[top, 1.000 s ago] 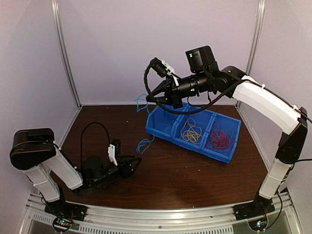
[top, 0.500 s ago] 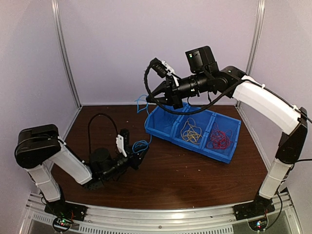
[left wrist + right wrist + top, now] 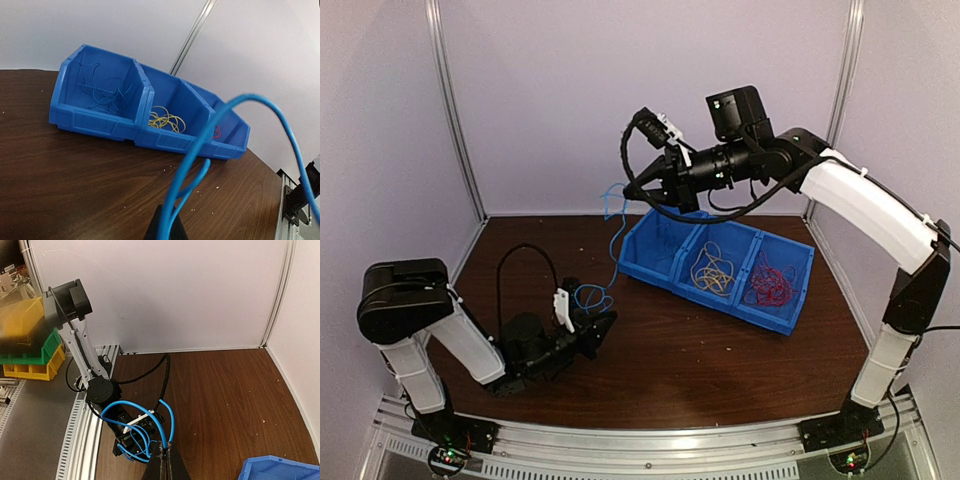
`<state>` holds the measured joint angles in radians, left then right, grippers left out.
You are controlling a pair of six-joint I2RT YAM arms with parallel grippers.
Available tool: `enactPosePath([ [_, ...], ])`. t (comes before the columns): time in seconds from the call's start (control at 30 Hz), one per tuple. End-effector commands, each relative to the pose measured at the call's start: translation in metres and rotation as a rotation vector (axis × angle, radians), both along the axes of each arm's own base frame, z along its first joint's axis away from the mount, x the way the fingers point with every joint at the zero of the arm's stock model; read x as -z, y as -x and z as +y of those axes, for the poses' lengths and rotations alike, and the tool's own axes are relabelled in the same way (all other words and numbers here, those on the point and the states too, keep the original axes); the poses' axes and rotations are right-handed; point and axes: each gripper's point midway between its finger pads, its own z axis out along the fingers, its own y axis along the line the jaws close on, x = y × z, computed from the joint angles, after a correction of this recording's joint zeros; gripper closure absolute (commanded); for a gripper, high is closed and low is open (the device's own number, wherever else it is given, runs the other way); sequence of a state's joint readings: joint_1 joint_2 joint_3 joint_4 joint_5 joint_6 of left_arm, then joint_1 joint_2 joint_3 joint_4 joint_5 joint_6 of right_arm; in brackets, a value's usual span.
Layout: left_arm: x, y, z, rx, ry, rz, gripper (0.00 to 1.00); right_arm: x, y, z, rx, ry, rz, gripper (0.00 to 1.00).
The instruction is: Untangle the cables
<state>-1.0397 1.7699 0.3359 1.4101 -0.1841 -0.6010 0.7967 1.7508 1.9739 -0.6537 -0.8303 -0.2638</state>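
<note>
- The blue cable (image 3: 591,296) runs between the two grippers. Its upper end is pinched in the right gripper (image 3: 628,192) and its lower loops are caught in the left gripper (image 3: 603,324).
- In the right wrist view, the right gripper (image 3: 164,461) has its fingers pressed together on the blue cable (image 3: 131,405). The strands leave the fingertips and hang below them in several loops towards the left arm. Whether this is one strand or more cannot be told.
- In the left wrist view, the left gripper (image 3: 165,226) is clamped on the blue cable (image 3: 200,141). The cable rises from between the dark fingertips, arches above them and drops off to one side.
- The left fingers are a short way above the table (image 3: 720,360). The right fingers are high above it, well apart from the left ones.
- Below and just beyond the right fingertips is the near end of a blue bin (image 3: 650,268) with three compartments.
- Seen past the left fingertips, the bin (image 3: 95,122) holds more blue cables (image 3: 105,95) in the nearest compartment.
- The yellow cables (image 3: 162,120) lie in the middle compartment and the red cables (image 3: 216,131) in the farthest one.
</note>
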Motion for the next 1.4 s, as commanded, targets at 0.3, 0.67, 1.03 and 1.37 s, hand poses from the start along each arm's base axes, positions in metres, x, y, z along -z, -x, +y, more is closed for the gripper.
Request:
enactPosePath([
  [0.3,0.027,0.007,0.02,-0.016,-0.03,0.047,1.0,-0.114,-0.121,-0.118,0.367,-0.198,-0.244,1.0],
  [0.67,0.033,0.012,0.031,-0.027,-0.014,0.067,1.0,-0.156,-0.182,-0.208,0.616,-0.298,-0.309,1.0],
  [1.03,0.043,0.003,0.045,-0.104,-0.001,0.131,1.0,-0.145,-0.248,-0.281,0.914,-0.355,-0.298,1.0],
  [1.37,-0.041,-0.046,-0.036,-0.033,-0.035,0.029,1.0,0.02,-0.285,-0.218,0.761,-0.096,0.018,1.0],
])
